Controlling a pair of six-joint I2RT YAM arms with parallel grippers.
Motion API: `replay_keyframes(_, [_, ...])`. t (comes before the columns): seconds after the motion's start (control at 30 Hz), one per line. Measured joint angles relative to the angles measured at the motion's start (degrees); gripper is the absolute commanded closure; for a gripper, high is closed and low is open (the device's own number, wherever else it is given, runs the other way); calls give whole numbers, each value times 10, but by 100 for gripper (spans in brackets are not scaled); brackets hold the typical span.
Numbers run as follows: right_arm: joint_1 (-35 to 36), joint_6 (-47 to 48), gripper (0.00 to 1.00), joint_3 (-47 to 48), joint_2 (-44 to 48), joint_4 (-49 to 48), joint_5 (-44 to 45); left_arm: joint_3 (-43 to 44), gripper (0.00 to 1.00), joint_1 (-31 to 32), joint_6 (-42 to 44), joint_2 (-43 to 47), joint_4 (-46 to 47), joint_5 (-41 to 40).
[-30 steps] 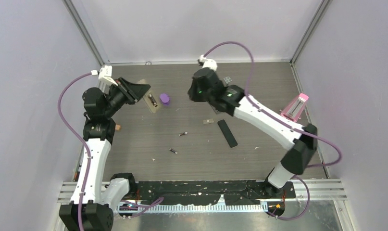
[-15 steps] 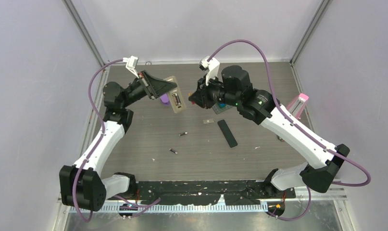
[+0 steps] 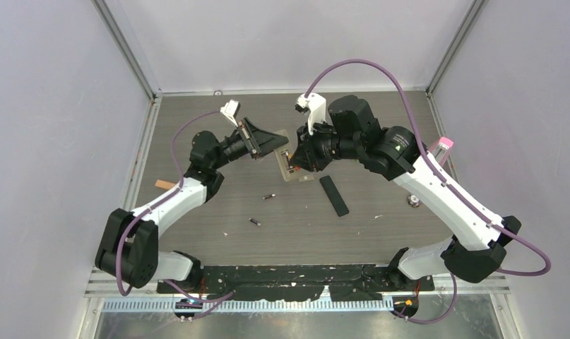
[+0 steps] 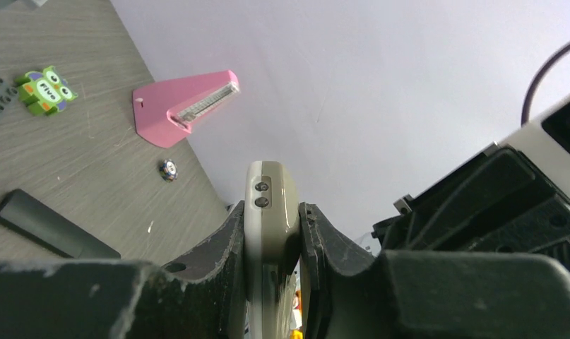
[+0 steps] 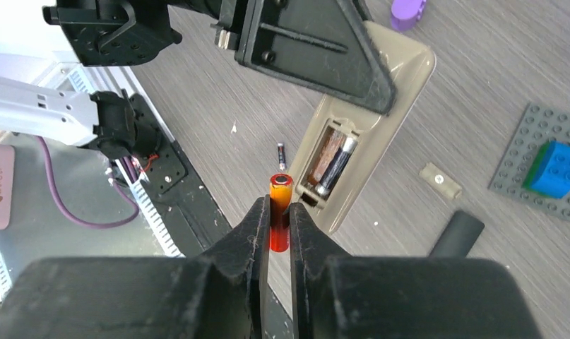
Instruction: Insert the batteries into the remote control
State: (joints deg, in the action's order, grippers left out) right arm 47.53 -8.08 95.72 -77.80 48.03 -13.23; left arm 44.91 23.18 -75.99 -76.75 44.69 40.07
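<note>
My left gripper (image 3: 276,146) is shut on the beige remote control (image 3: 289,166), holding it on edge above the table's middle; its end pokes out between the fingers (image 4: 270,201). In the right wrist view the remote control (image 5: 391,78) shows an open compartment with one dark battery (image 5: 336,164) seated beside an empty slot. My right gripper (image 5: 277,209) is shut on an orange-red battery (image 5: 280,205), its tip just short of the compartment's near end. Two loose dark batteries (image 3: 269,196) (image 3: 254,222) lie on the table.
A black strip-shaped cover (image 3: 333,195) and a small beige piece (image 3: 306,178) lie right of the remote. A pink wedge (image 4: 186,106), an owl toy (image 4: 45,88) and a small round disc (image 4: 168,169) sit further right. A grey stud plate with a blue brick (image 5: 550,169) and a purple piece (image 5: 407,10) lie behind.
My left arm has carried the remote from the far left toward the table's middle. My right arm has swung round and brought the orange-red battery up to the remote's open compartment.
</note>
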Motion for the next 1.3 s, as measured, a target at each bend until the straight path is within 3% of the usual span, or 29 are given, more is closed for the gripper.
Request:
replay_keyframes(0.27, [21, -14, 84, 28, -37, 77, 52, -45, 100, 1, -53, -19, 48, -42])
replay_keyframes(0.67, [22, -58, 84, 80, -106, 106, 119, -69, 100, 7, -93, -22, 84, -75])
replay_keyframes(1.3, [25, -73, 80, 100, -126, 109, 125, -74, 100, 7, -108, -25, 100, -86])
